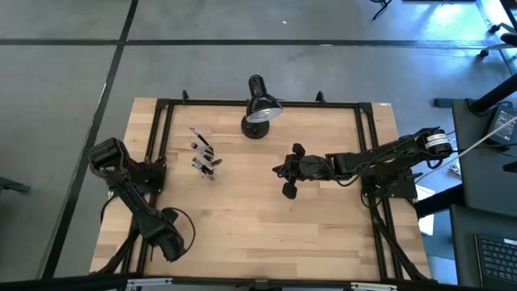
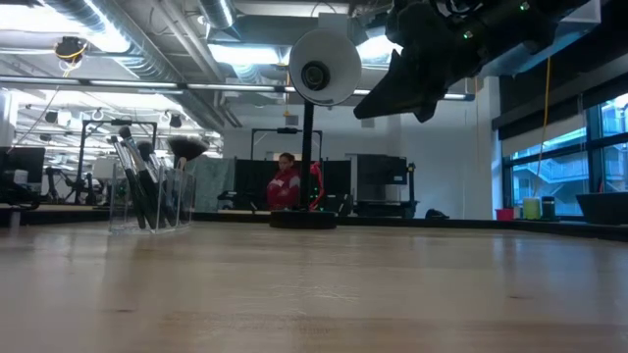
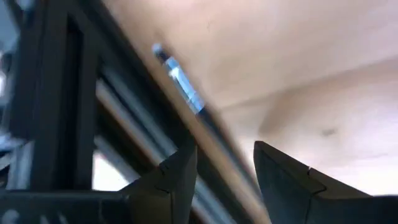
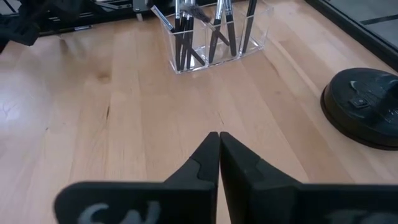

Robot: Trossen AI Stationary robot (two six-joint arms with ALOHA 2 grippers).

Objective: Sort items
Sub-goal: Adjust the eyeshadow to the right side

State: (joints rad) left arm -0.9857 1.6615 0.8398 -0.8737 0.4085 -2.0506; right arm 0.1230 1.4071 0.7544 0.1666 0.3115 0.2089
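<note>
- Brushes [image 1: 203, 153] in the high view stand bunched in a clear holder [image 1: 212, 166] on the worktop's [image 1: 258, 226] left half; from above they are too small to count.
- Same view: one lamp [image 1: 260, 107] stands at the far edge. The right pincer [image 1: 284, 179] hangs over the middle, well apart from the brushes. The left pincer [image 1: 171, 246] is tucked at the near left corner, by the frame.
- Low view: the brushes [image 2: 147, 181] stand upright or leaning in the holder [image 2: 149, 201], handles down and bristles up. About six show, one with a wide fan of bristles; the exact count is unclear. The lamp [image 2: 319, 69] faces this camera, its base behind. The right arm hangs high above the worktop [image 2: 314, 294]. One person in red sits far back in the room.
- Left wrist view: two fingers [image 3: 171, 186] stand apart with a clear gap, holding nothing, over the worktop edge and the dark frame rail.
- Right wrist view: the right pincer [image 4: 219, 140] has its tips pressed together, empty. Ahead is the holder [image 4: 211, 43], showing separate compartments that no other view makes plain, with dark handles [image 4: 181, 46] in them. The lamp base [image 4: 367, 115] lies to one side.
</note>
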